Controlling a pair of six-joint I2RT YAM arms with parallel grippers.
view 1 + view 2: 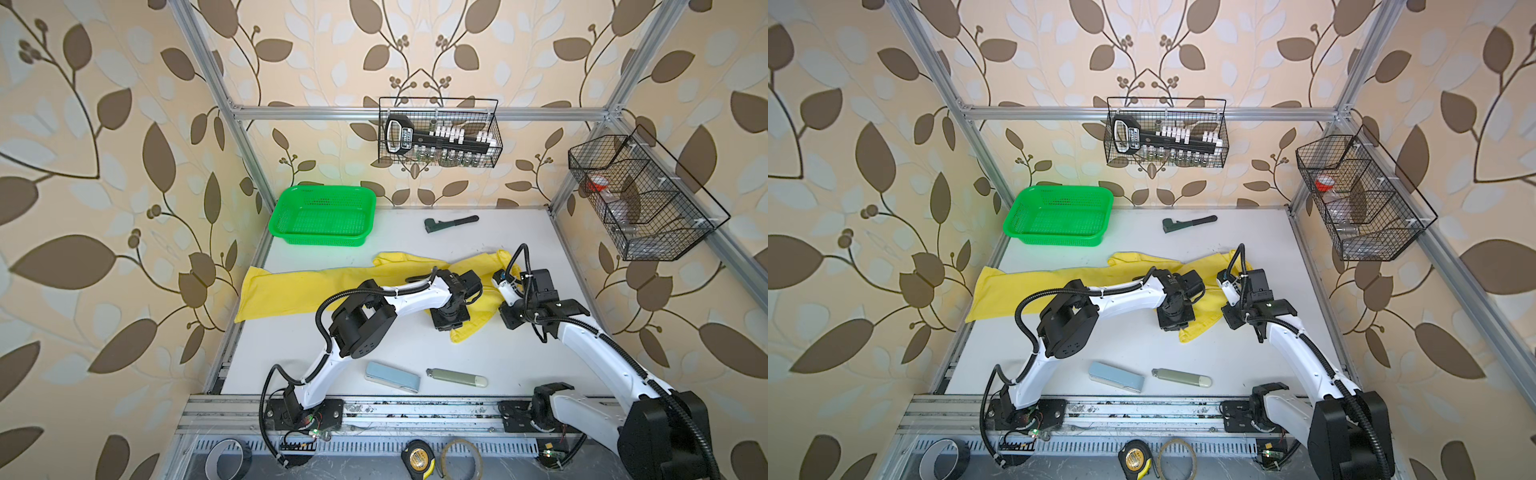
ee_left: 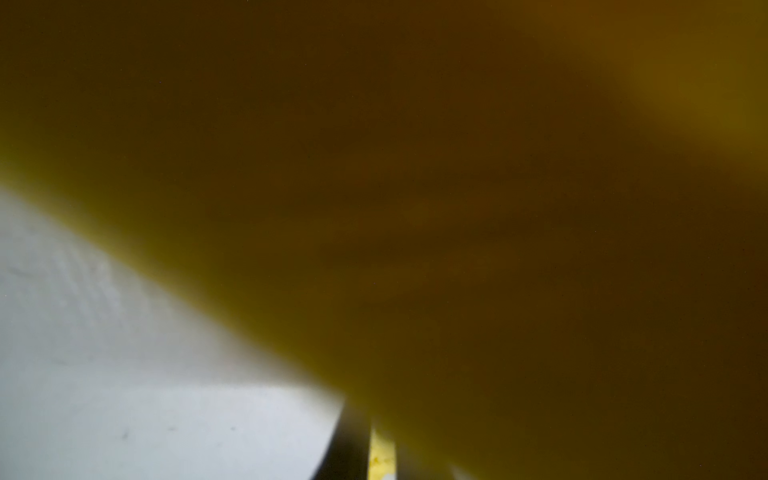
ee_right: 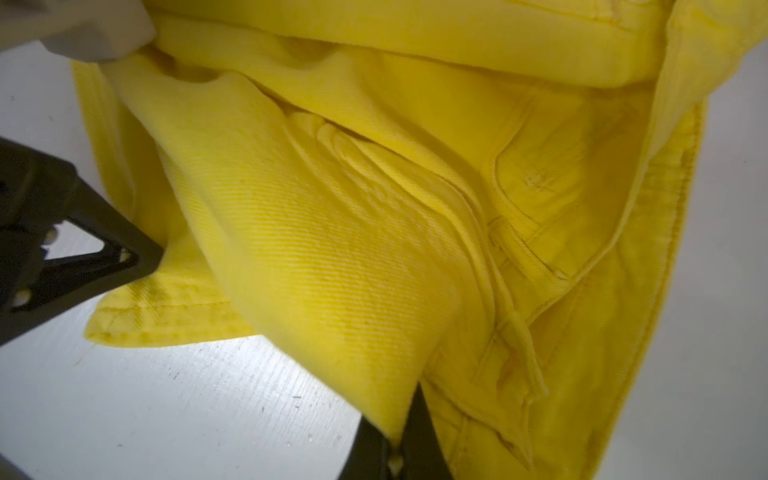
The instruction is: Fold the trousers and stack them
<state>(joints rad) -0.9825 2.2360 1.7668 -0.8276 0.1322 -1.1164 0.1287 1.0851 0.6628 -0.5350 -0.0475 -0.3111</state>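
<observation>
The left gripper (image 2: 380, 455) is closed, a strip of yellow cloth pinched between its dark fingers; blurred cloth fills most of that wrist view. The right gripper (image 3: 395, 451) is closed too, clamping a raised fold of the trousers (image 1: 291, 291).

Both grip the bunched waist end, right of the table's middle, and the left arm (image 1: 415, 293) lies across the cloth and hides part of it. The trousers' long axis runs left to right, with the leg end reaching the left edge.

A green basket (image 1: 322, 216) sits in the back-left corner and a dark wrench (image 1: 451, 224) near the back edge. A blue-grey case (image 1: 392, 376) and a pale green cylinder (image 1: 457, 377) lie near the front edge.

The table (image 1: 519, 232) is white, and 2 wire baskets hang on the metal frame before leaf-patterned walls.
</observation>
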